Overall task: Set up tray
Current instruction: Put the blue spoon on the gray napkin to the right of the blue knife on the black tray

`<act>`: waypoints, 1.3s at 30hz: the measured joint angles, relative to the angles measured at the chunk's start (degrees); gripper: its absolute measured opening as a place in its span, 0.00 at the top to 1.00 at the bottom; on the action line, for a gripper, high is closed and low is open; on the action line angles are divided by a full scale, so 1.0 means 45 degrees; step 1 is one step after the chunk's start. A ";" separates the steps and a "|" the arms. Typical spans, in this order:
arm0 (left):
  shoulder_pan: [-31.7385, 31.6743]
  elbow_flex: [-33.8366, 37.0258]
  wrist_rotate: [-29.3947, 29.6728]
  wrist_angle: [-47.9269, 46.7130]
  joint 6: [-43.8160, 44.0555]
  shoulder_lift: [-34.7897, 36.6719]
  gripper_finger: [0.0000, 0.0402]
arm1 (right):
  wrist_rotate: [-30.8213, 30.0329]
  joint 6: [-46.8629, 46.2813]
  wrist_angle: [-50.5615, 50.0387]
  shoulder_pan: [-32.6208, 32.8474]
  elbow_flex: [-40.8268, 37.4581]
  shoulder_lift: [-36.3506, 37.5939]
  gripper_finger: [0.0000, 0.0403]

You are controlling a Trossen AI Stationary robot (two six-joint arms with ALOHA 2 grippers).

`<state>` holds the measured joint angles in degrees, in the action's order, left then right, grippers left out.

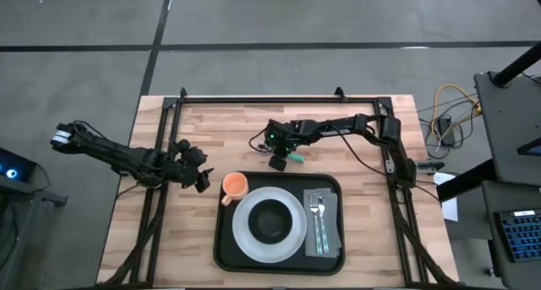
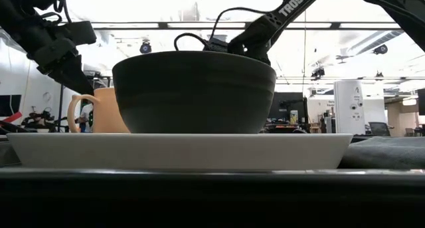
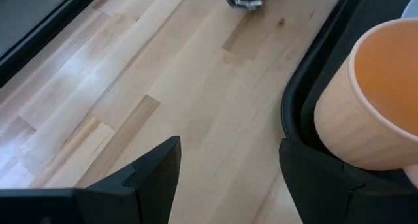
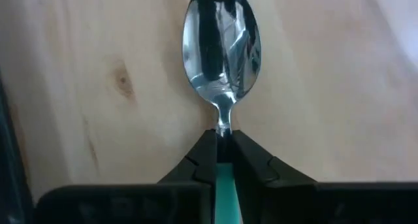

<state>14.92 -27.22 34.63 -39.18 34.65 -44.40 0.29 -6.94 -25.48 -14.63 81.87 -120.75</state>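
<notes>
Closest to the lens in the right wrist view: spoon [image 4: 221, 57], teal handle pinched between the right gripper [image 1: 280, 161] jaws, bowl of the spoon pointing out over bare wood. Held above the counter [image 1: 372, 231] at about 12 o'clock from the tray [image 1: 221, 239], just off its far rim.

Tray black, sitting at the near centre of the counter, carrying a white plate [image 1: 245, 231] with a dark bowl [image 1: 270, 220] on it, an orange cup [image 1: 234, 186] at the tray's 10 o'clock corner, and a grey napkin [image 1: 330, 207] with fork [image 1: 314, 214] and one more utensil at 3 o'clock.

Left gripper [image 1: 201, 181] parked at 9 o'clock of the cup, jaws apart and empty, just outside the tray rim.

Likely risks: thin handle gripped near the neck, so possible pivot or slip during the carry; spoon possibly clipping the rim or landing on the fork rather than beside it; left jaws near enough to the cup to nudge it on any move.
</notes>
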 joint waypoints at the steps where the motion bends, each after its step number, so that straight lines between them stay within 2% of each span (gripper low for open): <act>1: 0.0000 0.0000 0.0000 0.0000 0.0000 0.0000 0.41 | -0.0283 -0.0035 -0.0328 0.0009 0.0141 0.0095 0.96; 5: 0.0000 0.0000 0.0001 -0.0001 0.0147 0.0000 0.41 | -0.1443 -0.0150 -0.1819 0.0169 0.0809 0.0848 0.96; 10: 0.0000 0.0000 0.0267 0.0000 0.0894 0.0005 0.41 | -0.2103 -0.1692 -0.3146 0.0754 0.1238 0.2396 0.98; 16: 0.0005 0.0000 0.1778 0.0000 0.1489 0.0020 0.41 | -0.4481 -0.5681 -0.6093 0.2747 0.1257 0.4821 0.99; 20: 0.0000 0.0000 0.2089 0.0005 0.1491 0.0053 0.41 | -0.5431 -0.8262 -0.7981 0.4450 0.1242 0.5873 0.99; 28: 0.0000 0.0000 0.2030 0.0009 0.1433 0.0063 0.41 | -0.5647 -1.1517 -0.8507 0.7087 0.1223 0.6503 0.98; 35: 0.0000 0.0000 0.1634 -0.0225 0.1423 0.0063 0.41 | -0.3638 -1.4052 -0.8642 0.9104 0.1169 0.6435 0.98; 39: 0.0000 0.0000 0.1448 -0.0413 0.1426 0.0063 0.41 | -0.3249 -1.6077 -0.8659 1.0296 0.0604 0.6565 0.98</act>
<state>14.92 -27.22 41.15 -41.04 41.07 -44.12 -14.33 -79.29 -64.45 31.70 84.59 -91.21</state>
